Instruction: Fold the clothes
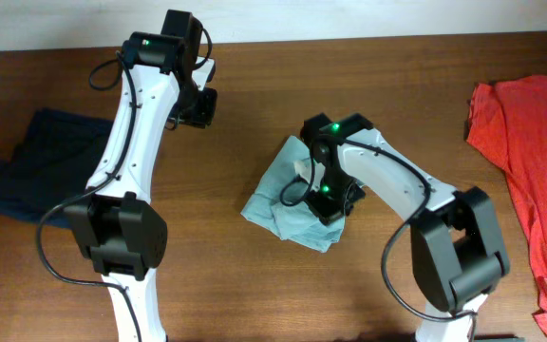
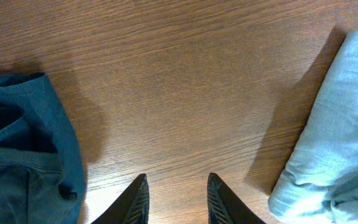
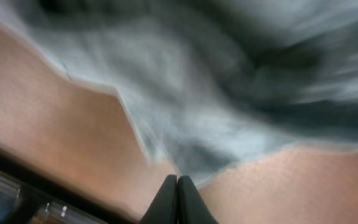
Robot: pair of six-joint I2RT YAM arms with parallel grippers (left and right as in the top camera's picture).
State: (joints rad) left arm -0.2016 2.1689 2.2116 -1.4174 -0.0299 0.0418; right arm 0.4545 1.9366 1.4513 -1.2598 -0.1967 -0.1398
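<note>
Reading right claw (image 3: 177,183) as shut, grey-blue T-shirt (image 3: 229,93) edge right at its tips; blur hides any pinch; left claw (image 2: 176,199) open over table (image 2: 185,81), fingers cropped; navy garment (image 2: 23,149) to its left

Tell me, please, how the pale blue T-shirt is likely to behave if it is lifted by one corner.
Probably floppy: the pale blue T-shirt lies in soft, rumpled folds, so it would likely drape and unfold. It looks thin and light, hardly apt to roll.

Pale grey-blue T-shirt (image 1: 272,206), dark navy garment (image 1: 34,157), orange-red shirt (image 1: 530,123), brown table (image 1: 397,76)
</note>
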